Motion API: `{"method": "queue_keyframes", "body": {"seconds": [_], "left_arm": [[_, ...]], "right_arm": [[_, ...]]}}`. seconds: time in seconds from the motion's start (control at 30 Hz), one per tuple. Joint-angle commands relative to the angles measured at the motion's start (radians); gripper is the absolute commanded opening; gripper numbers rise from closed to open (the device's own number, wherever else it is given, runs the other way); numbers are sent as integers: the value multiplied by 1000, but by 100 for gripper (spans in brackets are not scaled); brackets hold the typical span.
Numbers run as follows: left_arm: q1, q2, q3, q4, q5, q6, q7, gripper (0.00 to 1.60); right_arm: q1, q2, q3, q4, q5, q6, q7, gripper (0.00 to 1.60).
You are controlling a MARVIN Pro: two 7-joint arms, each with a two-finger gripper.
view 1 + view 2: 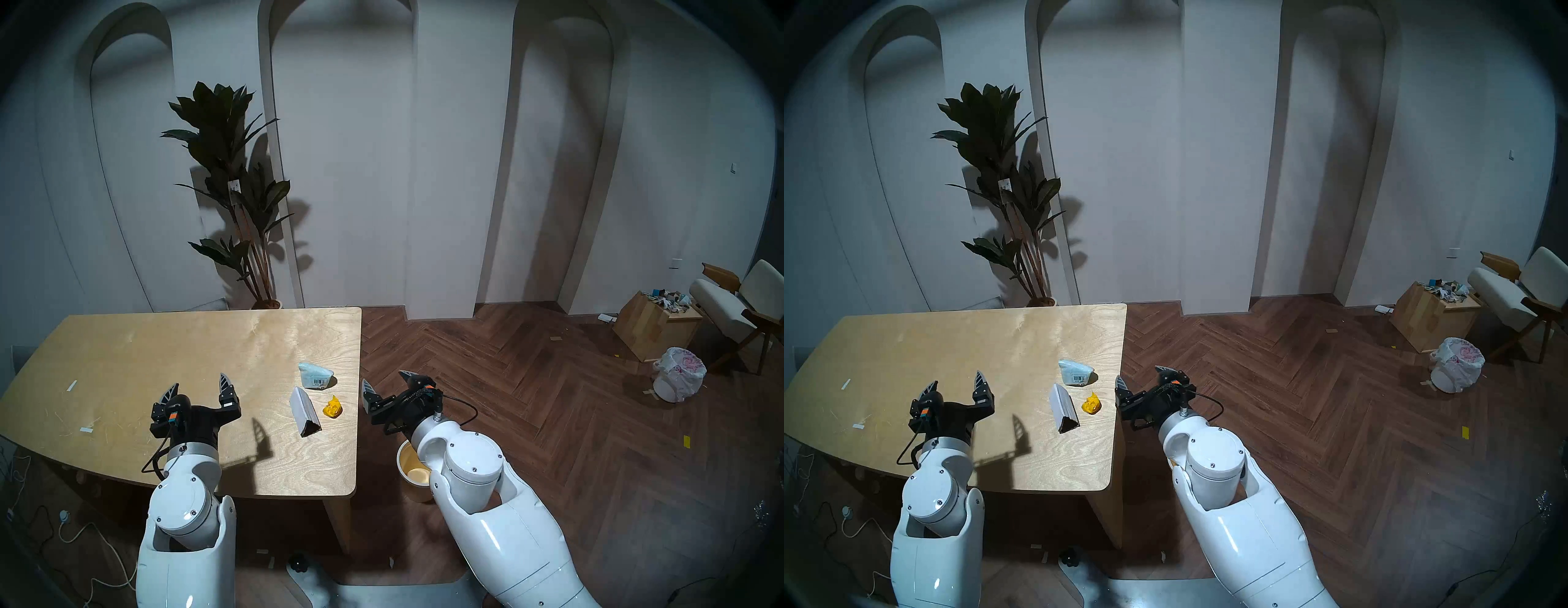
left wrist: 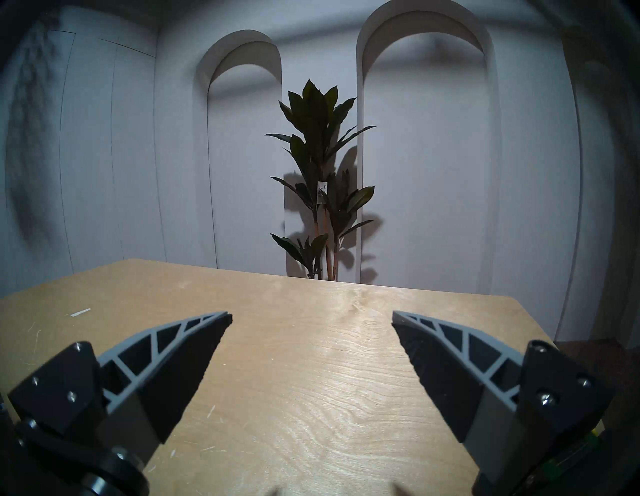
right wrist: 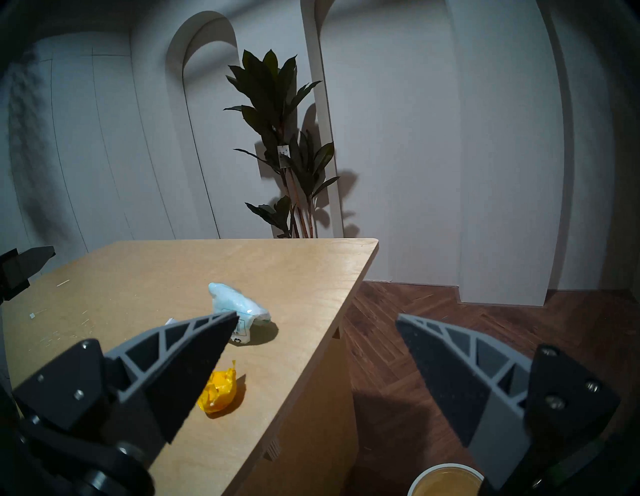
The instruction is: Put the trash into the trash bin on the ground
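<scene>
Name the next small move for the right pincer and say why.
Probably ease the right pincer leftward over the crumpled yellow scrap, then lower. It hangs open and empty at the wooden table's right edge; that scrap lies nearest, and the small round cream bin stands on the floor just below the arm.

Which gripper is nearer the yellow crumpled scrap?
Right. The right gripper hangs open just off the table edge beside the yellow crumpled scrap; the left gripper is over the table, to the left of the white carton.
</scene>
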State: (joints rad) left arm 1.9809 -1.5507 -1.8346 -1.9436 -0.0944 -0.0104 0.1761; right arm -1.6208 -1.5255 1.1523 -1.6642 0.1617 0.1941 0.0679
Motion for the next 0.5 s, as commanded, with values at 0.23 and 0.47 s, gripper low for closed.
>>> {"method": "queue_keyframes", "body": {"seconds": [0.23, 0.47], "left_arm": [[0, -5, 9, -36, 1, 3, 16, 160], [2, -9, 8, -40, -2, 7, 32, 160]], "right_arm": [[188, -61, -80, 21, 54, 84, -61, 160], [254, -90, -109, 100, 84, 122, -98, 160]]}}
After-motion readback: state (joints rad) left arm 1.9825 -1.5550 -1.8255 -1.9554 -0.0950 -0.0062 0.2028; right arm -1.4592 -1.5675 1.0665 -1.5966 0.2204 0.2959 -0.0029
